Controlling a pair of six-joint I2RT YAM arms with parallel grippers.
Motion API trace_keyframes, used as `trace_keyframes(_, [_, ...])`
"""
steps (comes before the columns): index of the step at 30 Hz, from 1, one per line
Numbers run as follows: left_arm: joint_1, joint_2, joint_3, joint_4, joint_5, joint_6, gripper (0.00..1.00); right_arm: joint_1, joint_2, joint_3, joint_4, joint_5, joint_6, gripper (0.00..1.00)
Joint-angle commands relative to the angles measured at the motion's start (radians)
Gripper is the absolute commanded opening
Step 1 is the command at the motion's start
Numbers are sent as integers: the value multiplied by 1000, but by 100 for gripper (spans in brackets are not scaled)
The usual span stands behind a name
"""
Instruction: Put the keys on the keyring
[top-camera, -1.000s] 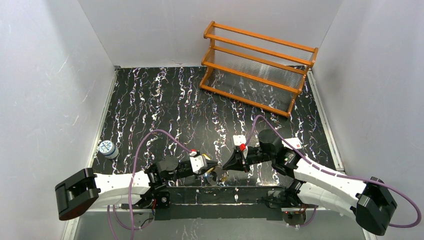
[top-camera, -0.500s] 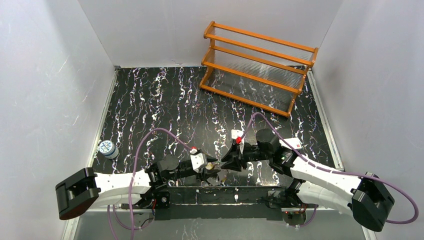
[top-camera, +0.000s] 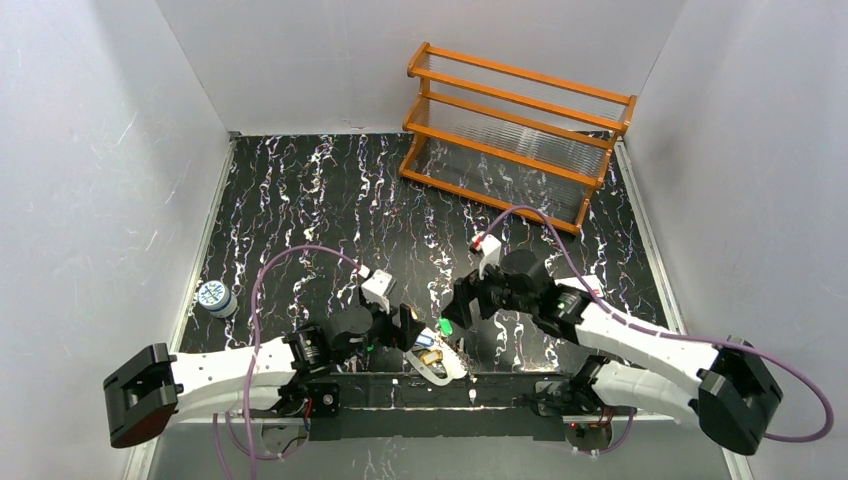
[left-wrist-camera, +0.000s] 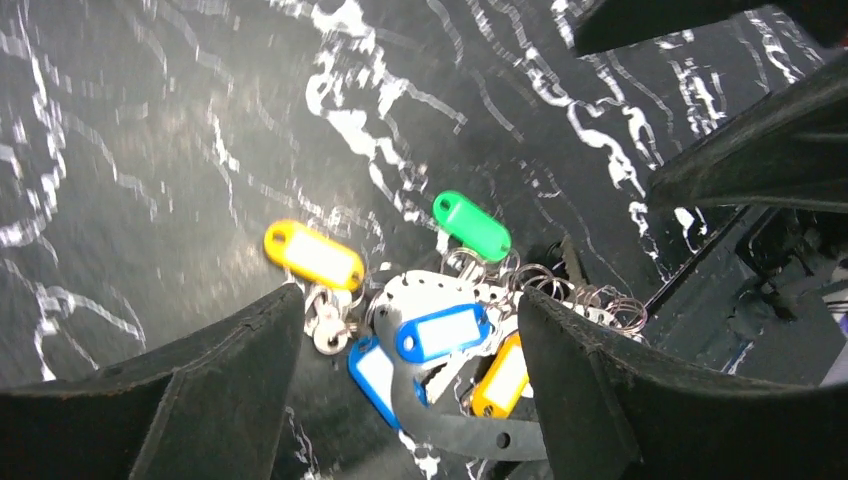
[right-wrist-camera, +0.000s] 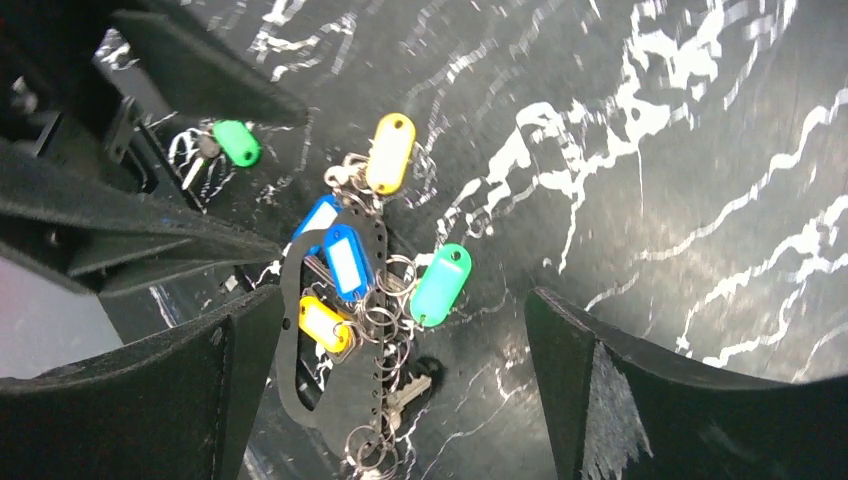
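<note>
Two tools hung over one heap at the near edge of the worktop (top-camera: 300, 200). The left tool (left-wrist-camera: 408, 295) and the right tool (right-wrist-camera: 405, 295) both stood with jaws apart, holding nothing. The keys (left-wrist-camera: 440, 330), tagged yellow, green, blue and orange, lay tangled on the keyring (left-wrist-camera: 450, 432); whether any was threaded could not be told. The step would likely go best with one tool pinning the loop while the other lifted a single tag clear. The small can (top-camera: 214, 297) stood well apart, its contents hidden.
</note>
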Motion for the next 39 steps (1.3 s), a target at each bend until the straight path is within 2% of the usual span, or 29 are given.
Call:
trace_keyframes(1, [2,44,43,-231,-51,-349,73,-29,122,146,-256,70,193,98])
trace_keyframes(5, [2,52,42,-286,-14,-543,67,-63,245,206,-391,-93,260,93])
trace_keyframes(8, [2,66,8,-211,19,-662,60,-88,319,216,-453,-189,283,81])
trace_keyframes(11, [2,127,1,-169,16,-707,56,-106,385,230,-504,-218,286,71])
trace_keyframes(14, [5,223,10,-127,18,-744,47,-119,444,232,-499,-285,294,60])
trace_keyframes(17, [20,333,33,-123,19,-777,36,-119,510,209,-402,-372,334,49])
trace_keyframes(19, [46,414,56,-115,32,-766,33,-119,564,202,-337,-437,351,39])
trace_keyframes(22, [121,535,107,-86,96,-705,26,-119,648,206,-217,-523,376,30])
trace_keyframes(25, [241,641,181,-71,182,-596,16,-119,732,274,-139,-566,374,15])
trace_keyframes(27, [323,688,261,-107,217,-500,10,-119,792,357,-150,-552,338,11])
trace_keyframes(28, [365,712,309,-143,229,-422,10,-121,814,395,-167,-528,319,11])
trace_keyframes(29, [386,724,364,-176,232,-362,14,-123,831,430,-174,-501,307,12])
trace_keyframes(30, [400,736,418,-215,235,-298,26,-131,842,457,-185,-458,301,15])
trace_keyframes(32, [411,754,531,-340,200,-200,51,-143,845,489,-189,-395,294,34])
trace_keyframes(33, [411,756,580,-395,176,-148,58,-148,840,499,-198,-361,276,42])
trace_keyframes(36, [410,694,643,-494,99,-56,68,-162,786,476,-195,-305,253,61])
trace_keyframes(39, [413,536,564,-466,29,-37,73,-169,709,431,-193,-297,228,78])
